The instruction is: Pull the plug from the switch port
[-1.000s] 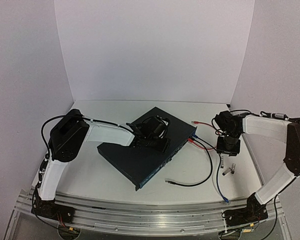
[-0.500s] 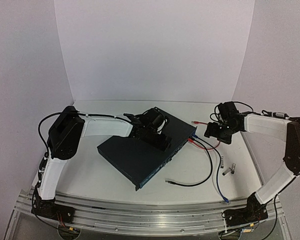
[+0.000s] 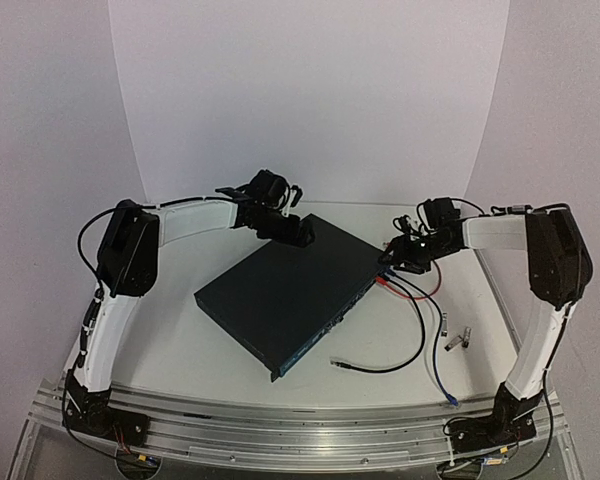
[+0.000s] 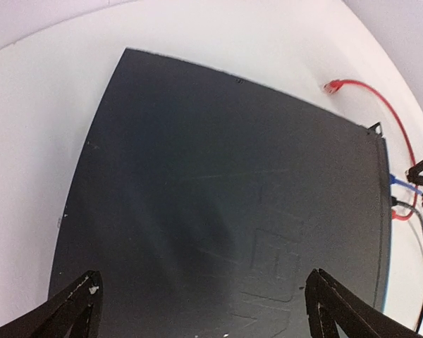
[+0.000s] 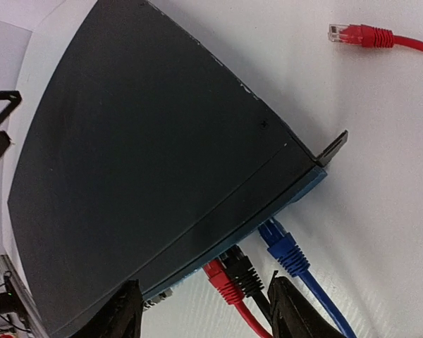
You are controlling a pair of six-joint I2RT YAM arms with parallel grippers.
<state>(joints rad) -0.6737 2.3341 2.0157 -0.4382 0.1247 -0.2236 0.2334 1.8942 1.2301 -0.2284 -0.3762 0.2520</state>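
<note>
White surface (image 3: 180, 350), white walls (image 3: 310, 100). The switch (image 3: 285, 295) lies beneath our left tool (image 4: 201, 303), spread wide and empty, likely ready to brace it. Our right tool (image 5: 208, 310), parted around nothing, faces the plugs (image 5: 241, 271) seated just ahead.

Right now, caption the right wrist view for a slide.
Open right gripper faces red plug, black plug and blue plug seated in the switch; loose red cable lies beyond.

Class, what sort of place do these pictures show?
Probably a robotics lab test cell: plain white backdrop panels, robot arms bolted to a metal rail, a network switch with cables.
</note>
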